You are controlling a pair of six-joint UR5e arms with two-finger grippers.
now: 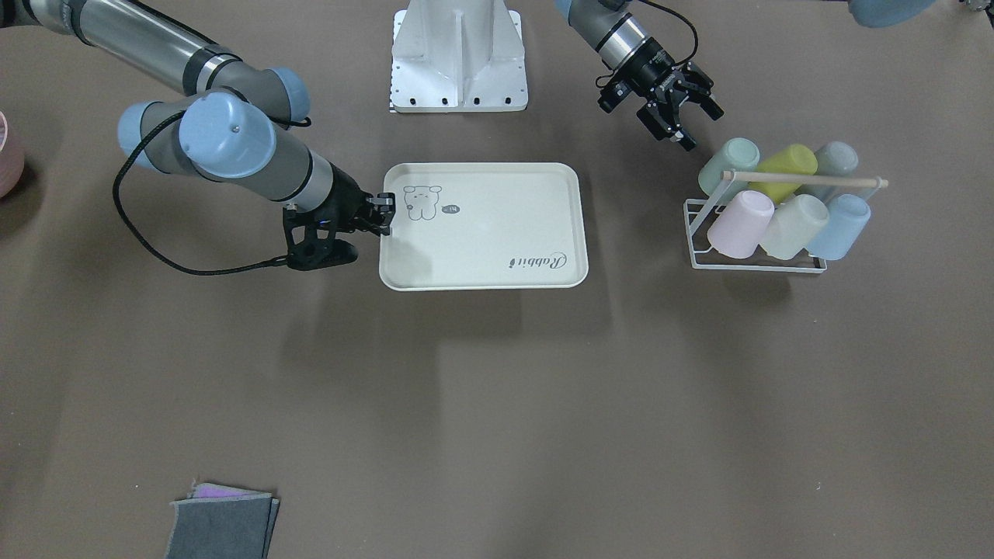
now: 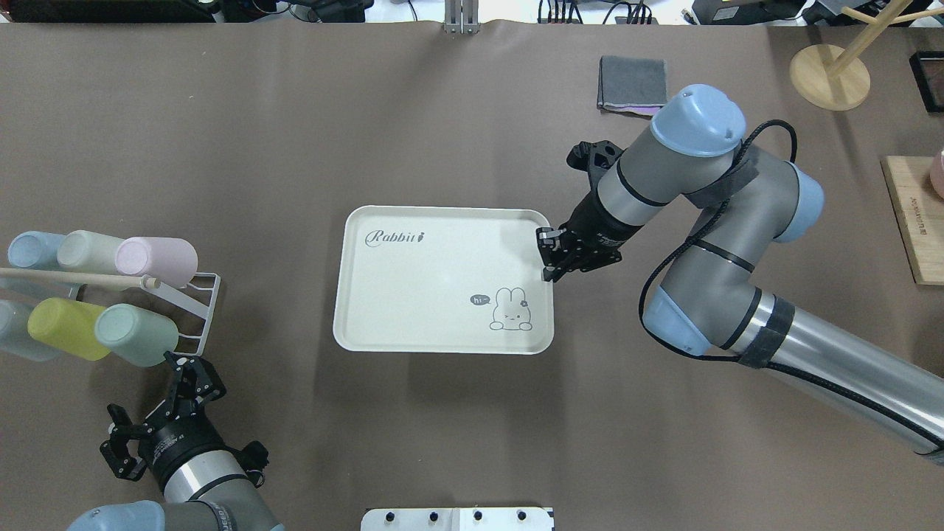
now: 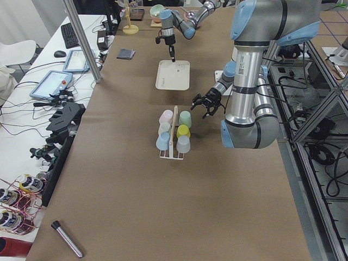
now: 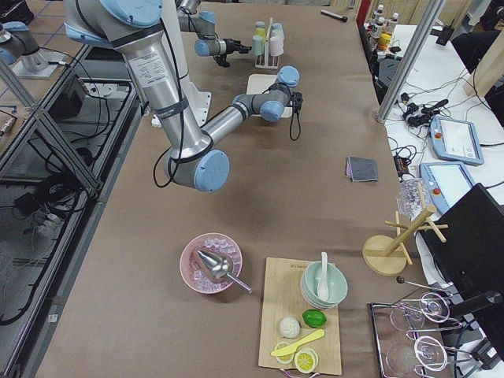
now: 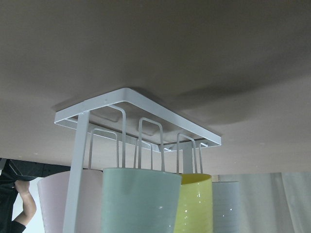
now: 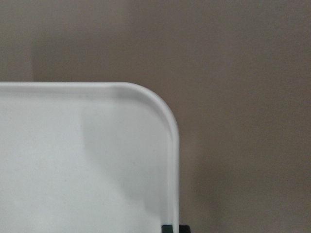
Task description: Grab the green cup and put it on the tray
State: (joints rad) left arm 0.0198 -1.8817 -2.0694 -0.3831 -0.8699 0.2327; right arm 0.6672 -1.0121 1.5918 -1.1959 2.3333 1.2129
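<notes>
The mint green cup (image 1: 728,163) hangs upside down on a white wire rack (image 1: 753,265), at the rack corner nearest the robot, beside a yellow-green cup (image 1: 786,164). My left gripper (image 1: 696,124) hovers open just short of the green cup (image 2: 136,333), fingers spread and pointing at it, nothing between them. In the left wrist view the green cup (image 5: 141,199) fills the lower middle. The cream tray (image 1: 497,233) is held in the air over the table's centre. My right gripper (image 2: 547,256) is shut on the tray's short rim near the rabbit drawing. The right wrist view shows the tray (image 6: 73,170) corner.
The rack also holds pink (image 1: 742,223), cream (image 1: 794,225), pale blue (image 1: 840,225) and grey-blue (image 1: 835,159) cups under a wooden rod. A folded grey cloth (image 2: 633,83) lies on the far side of the table. A wooden stand (image 2: 830,74) and board (image 2: 914,221) sit far right.
</notes>
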